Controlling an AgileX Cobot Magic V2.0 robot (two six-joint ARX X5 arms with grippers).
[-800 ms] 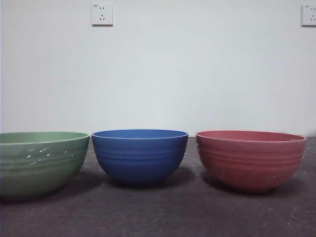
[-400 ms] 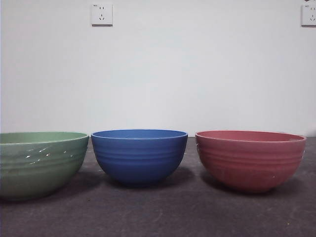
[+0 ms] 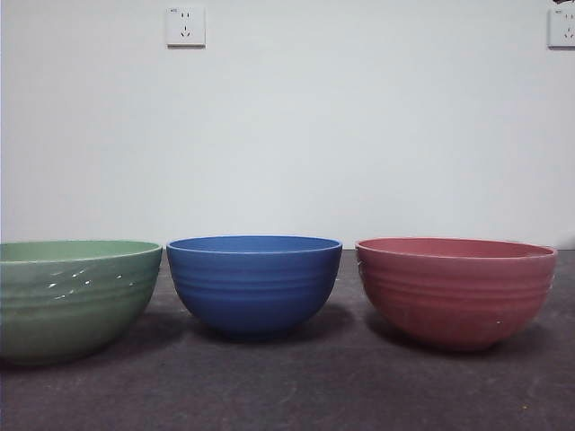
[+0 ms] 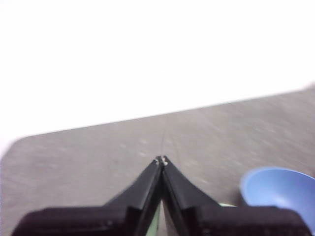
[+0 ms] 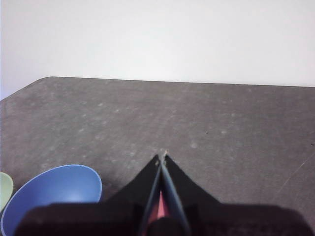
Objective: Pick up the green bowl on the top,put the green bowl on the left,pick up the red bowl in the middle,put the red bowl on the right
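Note:
In the front view the green bowl [image 3: 72, 296] stands upright on the left of the dark table [image 3: 296, 386]. The red bowl [image 3: 455, 292] stands upright on the right. A blue bowl [image 3: 254, 283] stands between them, apart from both. Neither arm shows in the front view. My left gripper [image 4: 161, 160] is shut and empty, raised over the table, with a sliver of the green bowl [image 4: 155, 223] seen under its jaws. My right gripper [image 5: 161, 157] is shut and empty, with a sliver of the red bowl [image 5: 160, 206] under its jaws.
The blue bowl also shows in the left wrist view [image 4: 280, 191] and in the right wrist view [image 5: 54, 194]. A white wall with two sockets [image 3: 185, 26] [image 3: 561, 27] stands behind the table. The table's far edge runs well behind the bowls.

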